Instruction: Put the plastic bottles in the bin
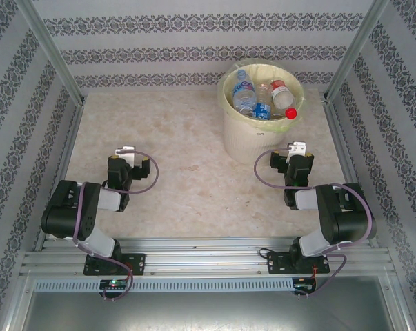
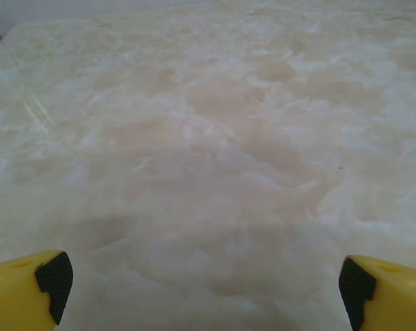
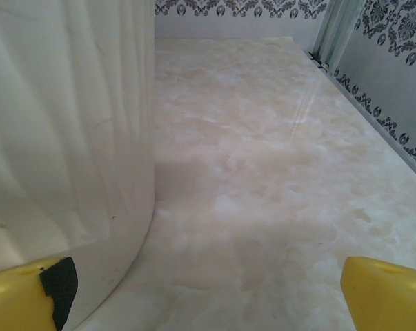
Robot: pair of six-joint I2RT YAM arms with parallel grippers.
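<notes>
Standing on the far right part of the marbled table, the bin is a round, ribbed cream bucket. It is lined with a thin pale yellow bag whose edge folds loosely over the rim. The plastic bottles lie inside the bin. They are clear, glossy and crinkled, with blue labels, one white-and-red label and one red cap at the rim on the near right. Perhaps four show. The bin's wall hides anything lying beneath them.

The left gripper hangs well to the left of the bin over bare, glossy, stone-patterned tabletop. Its jaws are wide apart and hold nothing. The frame's lower edge cuts off all but its yellow tips and black rubber pads.

The right gripper sits just beside the bin, on its near right side, with its jaws also spread wide and empty. The bin's curved wall rises close to that gripper's left finger, faintly scuffed, with its top cut off.
</notes>
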